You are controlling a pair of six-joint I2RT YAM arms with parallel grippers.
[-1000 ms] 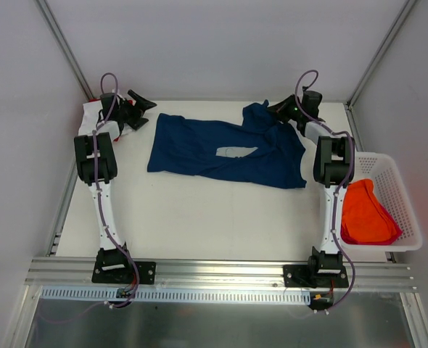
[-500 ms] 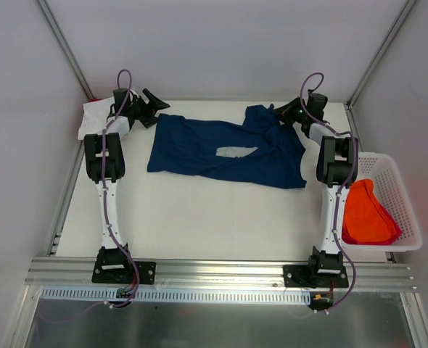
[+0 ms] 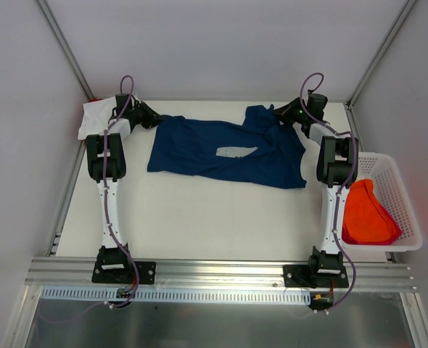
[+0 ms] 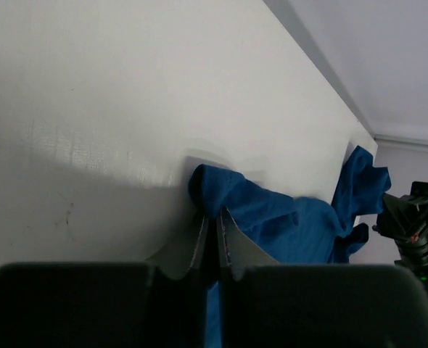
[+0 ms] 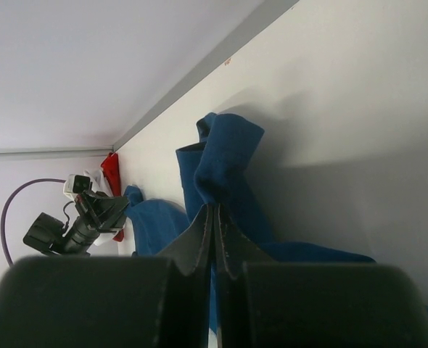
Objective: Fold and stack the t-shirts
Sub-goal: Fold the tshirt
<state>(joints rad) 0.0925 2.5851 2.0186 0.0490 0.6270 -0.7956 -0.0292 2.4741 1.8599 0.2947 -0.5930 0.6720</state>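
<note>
"Navy tee (image 3: 225,152): where does it lie from your grippers?"

"It's spread on the far half of the table (image 3: 199,225), long axis left to right, strung between them. Your left gripper (image 4: 215,225) is clamped on its far-left corner and your right gripper (image 5: 214,217) on the far-right bunch. The body lies nearward of both."
</note>
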